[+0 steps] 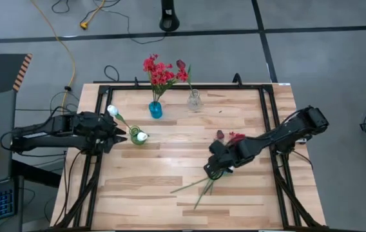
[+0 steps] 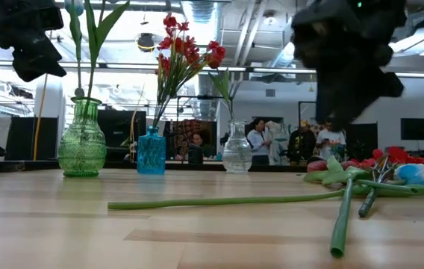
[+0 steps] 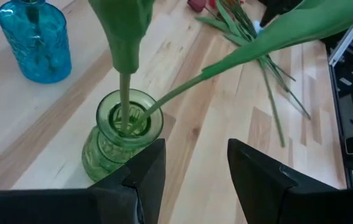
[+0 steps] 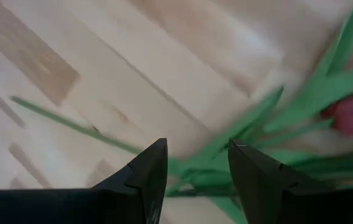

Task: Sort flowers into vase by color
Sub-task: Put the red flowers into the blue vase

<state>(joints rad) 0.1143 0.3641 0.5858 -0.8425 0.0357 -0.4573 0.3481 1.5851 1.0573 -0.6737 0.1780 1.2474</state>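
My left gripper [image 1: 124, 134] [image 3: 195, 168] is open, higher than the green vase [image 1: 138, 136] [image 3: 122, 134] and on its left side; the fingers stay clear of the glass. Two white tulips [image 1: 113, 111] stand in that vase by their stems. The blue vase [image 1: 155, 109] holds the red blossoms [image 1: 159, 71], and the clear vase [image 1: 194, 100] holds a maroon tulip [image 1: 182, 65]. My right gripper [image 1: 214, 171] [image 4: 196, 168] is open and hovers above loose flowers [image 1: 229, 137] [image 2: 387, 161] that lie flat on the table, stems [image 1: 196, 187] [image 4: 226, 155] pointing to the near edge.
The green and blue vases stand in the table's far left part [image 2: 82, 142] [image 2: 151, 152] [image 2: 237, 149], the clear vase at the far middle. A long stem [image 2: 219, 200] lies across the middle of the wood. A black frame [image 1: 270, 122] borders the table. People stand in the room behind [image 2: 257, 142].
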